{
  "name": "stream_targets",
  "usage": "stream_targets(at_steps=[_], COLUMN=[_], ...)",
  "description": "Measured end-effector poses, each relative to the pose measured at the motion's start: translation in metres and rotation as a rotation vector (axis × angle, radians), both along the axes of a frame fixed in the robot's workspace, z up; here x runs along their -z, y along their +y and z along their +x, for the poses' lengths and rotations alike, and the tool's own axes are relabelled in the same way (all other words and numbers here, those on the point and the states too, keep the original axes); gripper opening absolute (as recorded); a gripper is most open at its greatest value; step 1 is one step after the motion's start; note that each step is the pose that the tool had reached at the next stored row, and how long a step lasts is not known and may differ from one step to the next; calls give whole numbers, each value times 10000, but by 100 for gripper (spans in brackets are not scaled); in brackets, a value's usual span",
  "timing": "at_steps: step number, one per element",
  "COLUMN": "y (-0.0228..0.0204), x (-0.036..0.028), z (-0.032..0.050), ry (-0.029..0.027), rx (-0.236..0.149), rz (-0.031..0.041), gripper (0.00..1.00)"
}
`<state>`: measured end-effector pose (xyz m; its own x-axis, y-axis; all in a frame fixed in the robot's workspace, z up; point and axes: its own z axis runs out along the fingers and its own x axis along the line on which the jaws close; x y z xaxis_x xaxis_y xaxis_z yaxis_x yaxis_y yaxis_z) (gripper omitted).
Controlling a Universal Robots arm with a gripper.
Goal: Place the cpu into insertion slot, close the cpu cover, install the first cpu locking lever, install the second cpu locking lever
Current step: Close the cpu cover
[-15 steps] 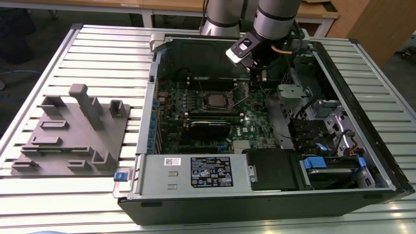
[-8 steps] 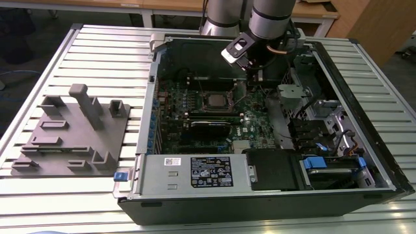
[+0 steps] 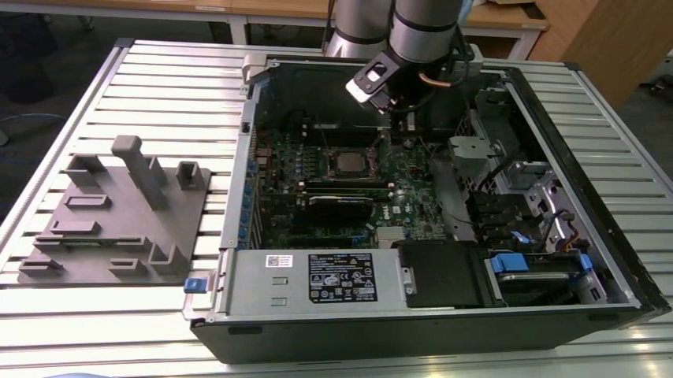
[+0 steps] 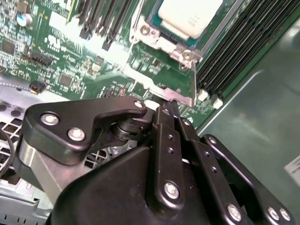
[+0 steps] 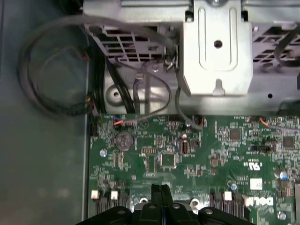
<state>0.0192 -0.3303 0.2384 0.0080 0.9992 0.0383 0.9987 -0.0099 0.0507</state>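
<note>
Slatted metal table (image 3: 158, 87) holds an open computer case (image 3: 421, 340), where the cpu (image 4: 190, 16) lies on the board (image 4: 61, 61) under its shut cover (image 4: 161, 43) and the gripper (image 4: 167, 110), fingers pressed together, meets the tab of the locking lever (image 4: 177, 96), which likely wants steady, square pressure to avoid slipping.

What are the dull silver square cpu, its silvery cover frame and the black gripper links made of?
Dull silver square cpu: metal lid, matte, soft even sheen. Silvery cpu cover frame: thin stamped sheet metal, probably plated steel; bright glints. Black gripper links: likely anodised metal, satin, bolted; possibly hard plastic.
</note>
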Motion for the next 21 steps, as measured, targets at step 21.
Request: stream_targets(at_steps=[21], y=[0], x=[11], z=[-355], ry=[-493], rx=[-2], rz=[1], gripper=[11])
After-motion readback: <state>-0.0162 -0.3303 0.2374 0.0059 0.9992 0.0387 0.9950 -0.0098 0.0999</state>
